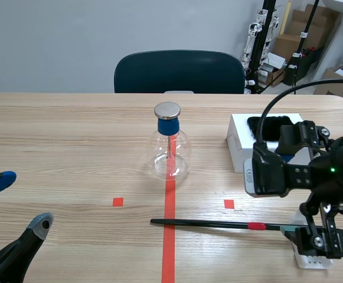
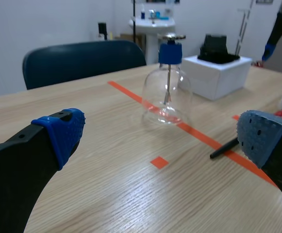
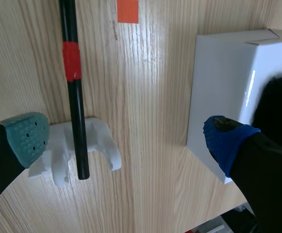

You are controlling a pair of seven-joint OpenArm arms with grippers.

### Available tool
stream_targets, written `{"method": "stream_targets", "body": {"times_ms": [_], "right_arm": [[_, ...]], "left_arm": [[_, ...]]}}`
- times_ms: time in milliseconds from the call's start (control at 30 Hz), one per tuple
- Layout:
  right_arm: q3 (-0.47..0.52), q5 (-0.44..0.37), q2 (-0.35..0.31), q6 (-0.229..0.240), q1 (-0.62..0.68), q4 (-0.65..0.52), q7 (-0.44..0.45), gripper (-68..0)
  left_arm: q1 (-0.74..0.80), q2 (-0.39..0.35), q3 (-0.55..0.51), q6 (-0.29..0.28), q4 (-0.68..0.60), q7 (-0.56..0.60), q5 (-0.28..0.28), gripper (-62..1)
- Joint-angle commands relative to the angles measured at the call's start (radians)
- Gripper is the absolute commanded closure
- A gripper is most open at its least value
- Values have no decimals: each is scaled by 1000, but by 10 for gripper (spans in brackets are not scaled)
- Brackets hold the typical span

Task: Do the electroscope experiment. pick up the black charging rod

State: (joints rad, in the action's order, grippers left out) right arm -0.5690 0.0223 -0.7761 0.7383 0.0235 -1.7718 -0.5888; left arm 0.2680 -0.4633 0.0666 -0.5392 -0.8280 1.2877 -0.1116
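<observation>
- Two end effectors nearest the robot: left end effector point(image 1: 20, 201) at 8 o'clock of the scene, right end effector point(image 3: 126, 138) at 4 o'clock, each spread wide with nothing between the pads.
- Under the right one, between its fingers and nearer the teal pad, black charging rod point(image 3: 75, 97): flat along the tabletop point(image 1: 71, 135), near end cradled in a small white stand point(image 3: 94, 145), far tip just past the orange-red centre line toward 9 o'clock.
- Probably light, stiff and thin; glossy, so likely slippery and apt to roll or pivot if pinched off-centre.
- Best taken, by judgement, on the bare shaft between the stand and the red band point(image 3: 72, 60), pads closing across the width; long overhang beyond that grip, so a firm squeeze advised.
- Wood-grain surface underneath, level and matte; little clearance under the shaft away from the stand.
- Farther out, at 12 o'clock of the rod's tip, glass electroscope flask point(image 1: 171, 150) with blue collar and metal cap: fragile, apart from the rod yet possibly within its swing.
- At 3 o'clock of the flask, white box point(image 1: 237, 141) holding something black.
- Beyond the far edge, dark chair point(image 1: 179, 72), pale wall, cardboard boxes point(image 1: 289, 44) at 1 o'clock.
</observation>
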Motion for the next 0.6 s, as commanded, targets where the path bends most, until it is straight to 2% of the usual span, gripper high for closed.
{"method": "stream_targets", "body": {"times_ms": [0, 233, 367, 567], "right_arm": [[-18, -35, -11, 7, -35, -19, -30, -679], [-173, -286, -11, 7, -181, 20, -223, -650], [-247, -371, -10, 7, -250, 56, -266, -650], [-341, -428, 30, 7, -349, 164, -302, -650]], "left_arm": [[-6, 12, 1, -2, 5, 26, 3, -623], [-23, 20, 1, 4, 63, 111, -44, -623], [-22, 25, 1, 20, 63, 114, -51, -623], [-21, 28, 1, 24, 63, 119, -58, -623]]}}
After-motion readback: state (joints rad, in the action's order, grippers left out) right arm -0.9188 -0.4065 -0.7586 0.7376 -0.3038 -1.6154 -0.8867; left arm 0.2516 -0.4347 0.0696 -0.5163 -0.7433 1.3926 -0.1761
